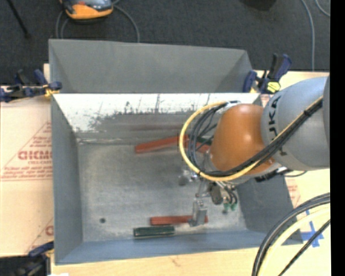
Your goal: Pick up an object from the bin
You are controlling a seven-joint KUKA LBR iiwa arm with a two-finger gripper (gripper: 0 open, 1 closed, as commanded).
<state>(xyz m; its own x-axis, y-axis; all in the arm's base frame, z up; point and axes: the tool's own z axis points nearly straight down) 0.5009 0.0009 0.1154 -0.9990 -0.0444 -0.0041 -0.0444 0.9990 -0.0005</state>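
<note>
The hand [199,214] is seen at one end of a short red bar [169,219]; whether it is spread cannot be told. A dark green bar [154,232] is laid just beside that, near the bin [161,248] wall. Farther off, a long red strip [158,146] is seen across open floor.

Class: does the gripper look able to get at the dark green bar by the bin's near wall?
Probably yes: the dark green bar lies uncovered, the gripper just beside it over the red bar's end. The near wall might crowd it.
</note>
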